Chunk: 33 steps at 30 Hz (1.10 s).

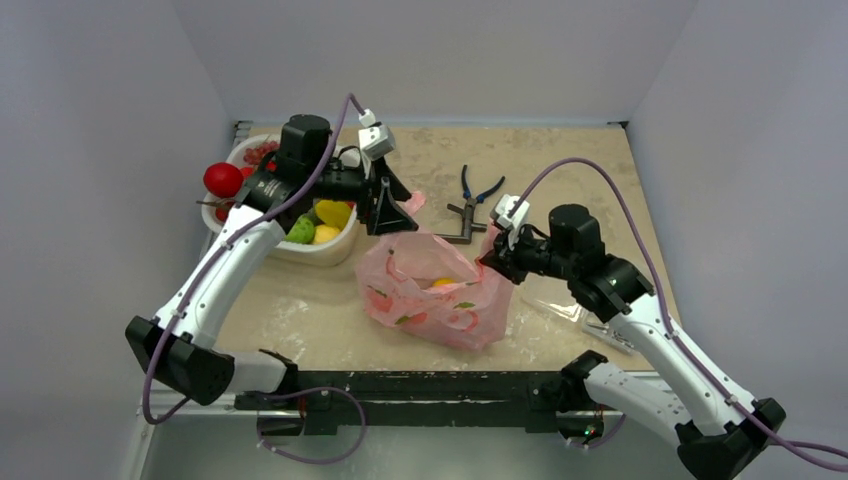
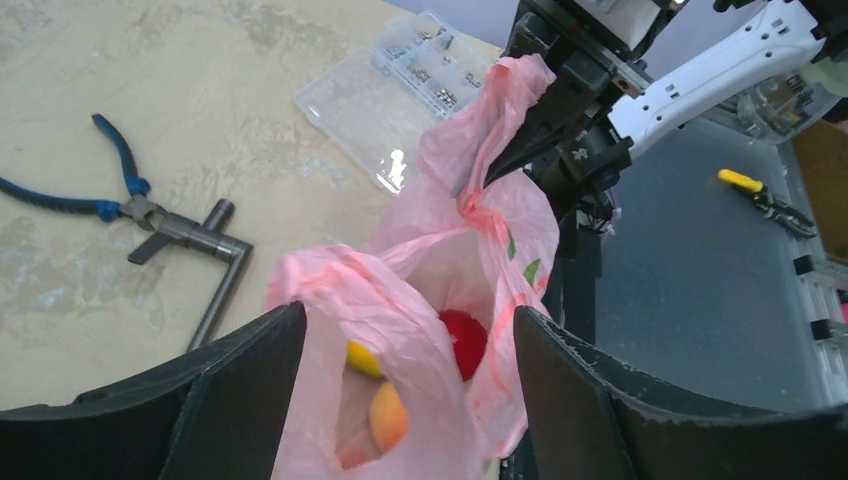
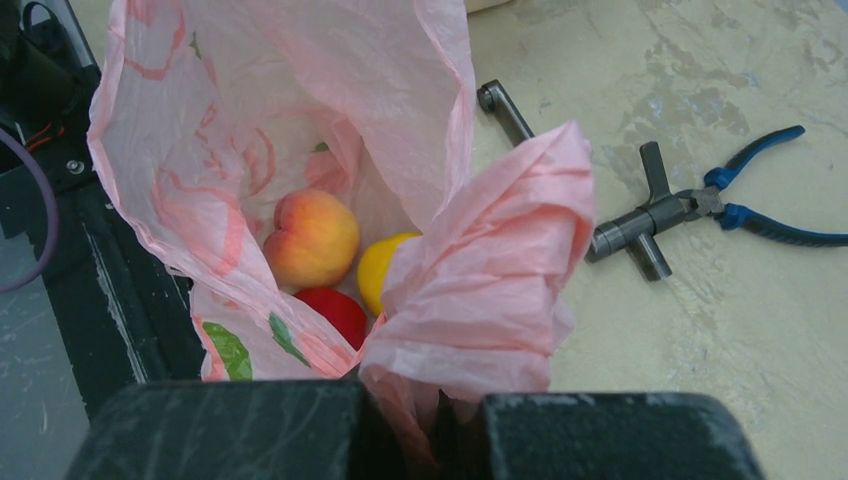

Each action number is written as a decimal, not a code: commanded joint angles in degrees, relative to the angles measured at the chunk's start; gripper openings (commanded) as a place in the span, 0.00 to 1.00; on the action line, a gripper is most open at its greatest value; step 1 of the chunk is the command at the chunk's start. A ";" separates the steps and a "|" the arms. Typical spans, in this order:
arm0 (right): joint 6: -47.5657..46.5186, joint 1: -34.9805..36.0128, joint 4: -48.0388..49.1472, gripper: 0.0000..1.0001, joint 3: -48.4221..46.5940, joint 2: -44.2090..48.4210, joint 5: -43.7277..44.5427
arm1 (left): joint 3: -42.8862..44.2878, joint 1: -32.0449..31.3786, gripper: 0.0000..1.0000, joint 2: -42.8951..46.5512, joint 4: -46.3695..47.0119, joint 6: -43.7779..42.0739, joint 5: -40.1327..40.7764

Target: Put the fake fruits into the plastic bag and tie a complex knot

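- Pale grey walls close in a beige marbled tabletop (image 1: 430, 150), and both arms reach inward over it.
- Near the middle of that surface lies the thin, translucent pink plastic bag (image 1: 430, 290). It is crinkled and its mouth stands open, facing upward.
- Three glossy plastic fruits rest together at the bottom of the bag: a peach-coloured fruit (image 3: 312, 238), a round yellow fruit (image 3: 385, 270) and a round red fruit (image 3: 332, 312).
- The right gripper (image 3: 425, 405) is pressed together on a bunched flap of the bag's rim at the bag's right side. It holds that film up off the table.
- The left gripper (image 2: 407, 315) hangs over the far-left part of the rim with its fingers spread wide. A lobe of pink film rises between them and is not pinched.
- A white oval tub (image 1: 320, 255) stands just left of the bag, beneath the left arm.
- The tub holds more plastic fruits, among them a green fruit (image 1: 300, 230) and a yellow pointed fruit (image 1: 332, 212). A large red ball-shaped fruit (image 1: 222, 180) sits at its far-left edge.
- Behind the bag lie blue-handled pliers (image 1: 482, 188), their nose meeting a grey metal T-shaped tool (image 1: 455, 228).
- A clear flat plastic box of small metal parts (image 2: 400, 90) lies on the table to the right of the bag, near the right arm.
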State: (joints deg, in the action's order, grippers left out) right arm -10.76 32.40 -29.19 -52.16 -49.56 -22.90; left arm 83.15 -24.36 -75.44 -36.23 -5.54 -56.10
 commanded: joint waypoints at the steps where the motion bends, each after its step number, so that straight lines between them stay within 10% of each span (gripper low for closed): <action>1: -2.06 -0.09 -0.82 0.00 -4.88 -1.37 0.51 | 2.14 0.19 0.53 -1.60 11.62 8.41 -3.97; 5: -9.07 -1.31 -10.78 0.00 -11.78 -3.59 2.12 | 0.06 0.01 0.00 3.60 13.63 6.74 -3.56; 16: -8.49 -1.98 -9.60 0.00 -8.55 -7.51 5.78 | -20.18 2.69 0.00 26.07 7.95 -8.45 2.70; 33: -13.04 -1.20 4.32 0.00 0.13 -28.31 11.31 | -37.56 -0.52 0.00 33.29 -24.80 -54.60 6.84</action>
State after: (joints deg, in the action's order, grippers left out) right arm -20.64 31.09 -30.35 -49.52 -75.59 -13.74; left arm 47.70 -23.31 -43.05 -54.13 -46.57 -53.08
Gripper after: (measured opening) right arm 0.006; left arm 0.009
